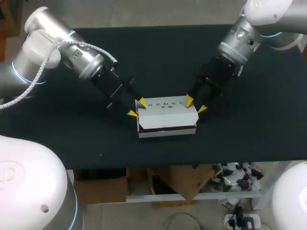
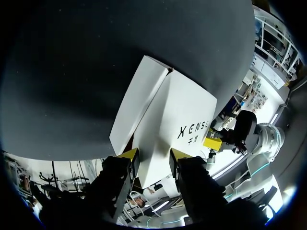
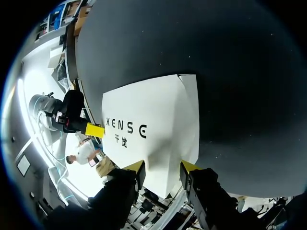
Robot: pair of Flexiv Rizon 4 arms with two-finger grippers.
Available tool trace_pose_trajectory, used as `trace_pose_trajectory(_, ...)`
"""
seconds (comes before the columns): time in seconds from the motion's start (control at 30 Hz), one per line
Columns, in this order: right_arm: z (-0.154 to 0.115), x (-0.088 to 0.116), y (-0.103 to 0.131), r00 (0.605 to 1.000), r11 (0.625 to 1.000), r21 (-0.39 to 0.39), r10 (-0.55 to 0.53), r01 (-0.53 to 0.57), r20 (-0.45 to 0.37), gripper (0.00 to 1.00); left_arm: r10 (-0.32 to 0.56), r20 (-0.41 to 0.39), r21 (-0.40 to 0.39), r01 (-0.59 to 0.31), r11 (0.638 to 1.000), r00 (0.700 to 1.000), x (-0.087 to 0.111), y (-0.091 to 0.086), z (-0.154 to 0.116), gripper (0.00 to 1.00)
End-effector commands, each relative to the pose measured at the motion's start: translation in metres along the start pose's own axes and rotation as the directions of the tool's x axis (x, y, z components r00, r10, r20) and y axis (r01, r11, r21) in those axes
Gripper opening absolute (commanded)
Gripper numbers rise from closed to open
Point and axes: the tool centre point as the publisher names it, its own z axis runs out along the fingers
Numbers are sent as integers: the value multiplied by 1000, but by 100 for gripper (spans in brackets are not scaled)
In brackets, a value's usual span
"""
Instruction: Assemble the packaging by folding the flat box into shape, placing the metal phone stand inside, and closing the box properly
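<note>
Resting on the black table, a little toward 6 o'clock from its middle, the white box lay with its lettered face up and its long side running from 9 to 3 o'clock. Along its front a dark slit showed between the upper flap and the base, so the lid looked not quite shut.

The left arm came in from 10 o'clock. The left gripper sat at the box's 9 o'clock end, its fingers spread with that end's rear corner between the yellow tips. The right arm came in from 1 o'clock. The right gripper sat at the 3 o'clock end, likewise spread astride the corner there.

In each wrist view white cardboard filled the gap between the tips, and the other arm's yellow tip showed at the box's far end. The table's surface was plain, dark and matte.
</note>
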Motion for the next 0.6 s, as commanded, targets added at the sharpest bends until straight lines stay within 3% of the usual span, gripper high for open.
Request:
trace_pose_trajectory(0.03,1,1,2,1000,1000,3,-2,2,0,49,1,3,-2,-1,1000,1000,1,-2,1,41)
trace_pose_trajectory(0.6,4,-1,3,1000,1000,4,-12,12,3,49,0,7,2,0,1000,1000,0,-4,2,40)
